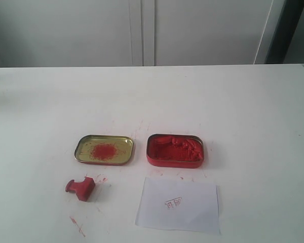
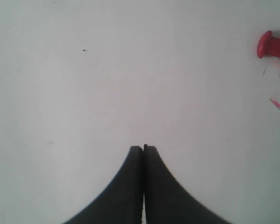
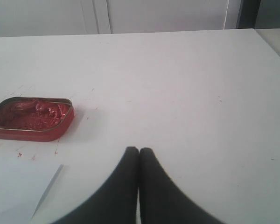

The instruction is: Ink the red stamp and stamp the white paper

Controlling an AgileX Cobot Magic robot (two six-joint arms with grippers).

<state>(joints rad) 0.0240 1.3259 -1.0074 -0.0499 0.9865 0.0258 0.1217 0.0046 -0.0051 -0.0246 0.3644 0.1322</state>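
The red stamp (image 1: pixel 81 188) lies on its side on the white table, in front of the gold lid; its knobbed end (image 2: pixel 273 48) shows at the edge of the left wrist view. The white paper (image 1: pixel 178 205) lies flat in front of the red ink tin and bears a small red imprint (image 1: pixel 173 204); its corner (image 3: pixel 18 191) shows in the right wrist view. My left gripper (image 2: pixel 143 148) is shut and empty over bare table, well apart from the stamp. My right gripper (image 3: pixel 139 150) is shut and empty too, beside the paper. Neither gripper appears in the exterior view.
An open red tin of ink paste (image 1: pixel 175 150) sits behind the paper, also seen as the tin (image 3: pixel 31 118) in the right wrist view. A gold lid (image 1: pixel 104 149) with a red smear lies left of it. Red ink streaks (image 1: pixel 77 226) mark the table near the stamp.
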